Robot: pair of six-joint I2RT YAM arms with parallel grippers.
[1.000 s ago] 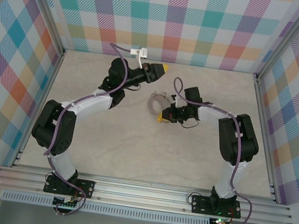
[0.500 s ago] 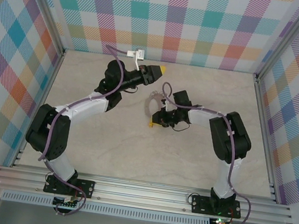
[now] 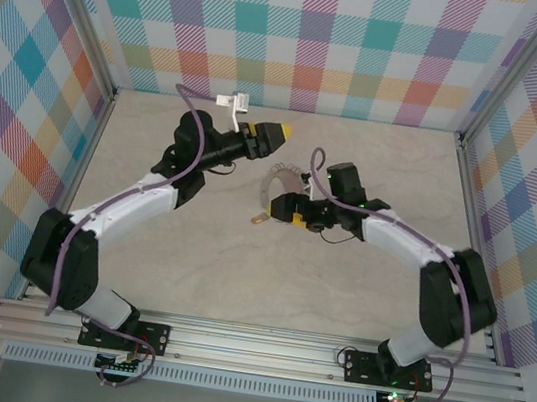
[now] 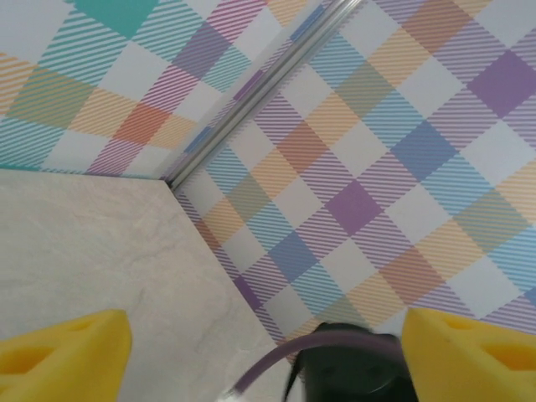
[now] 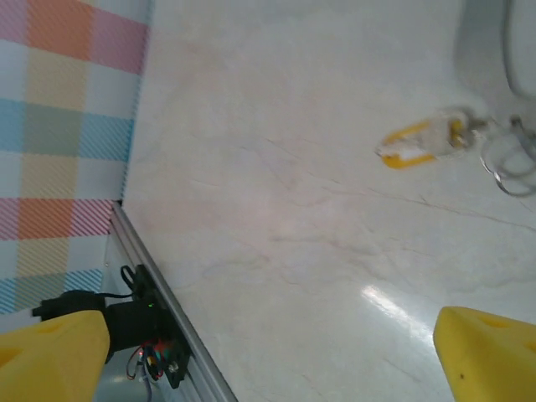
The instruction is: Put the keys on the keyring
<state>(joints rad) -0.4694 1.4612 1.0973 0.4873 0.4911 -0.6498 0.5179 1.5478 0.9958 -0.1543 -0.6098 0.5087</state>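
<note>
Right gripper [image 3: 284,208] hangs low over mid-bench with its yellow fingers [image 5: 490,352] spread wide, nothing between them. The left gripper [image 3: 279,134] is raised near the back wall, likewise spread and empty. On the pale marbled bench [image 3: 190,250], the keyring [image 3: 281,174] lies flat just beyond the right gripper. The tiny yellow-orange key [image 5: 416,144] lies at the ring's near-left edge, by its wire loops; whether it is threaded, I cannot tell.

Bare table [image 3: 190,250] before keyring [image 3: 280,178]; right pincer [image 3: 287,209] alongside.
</note>
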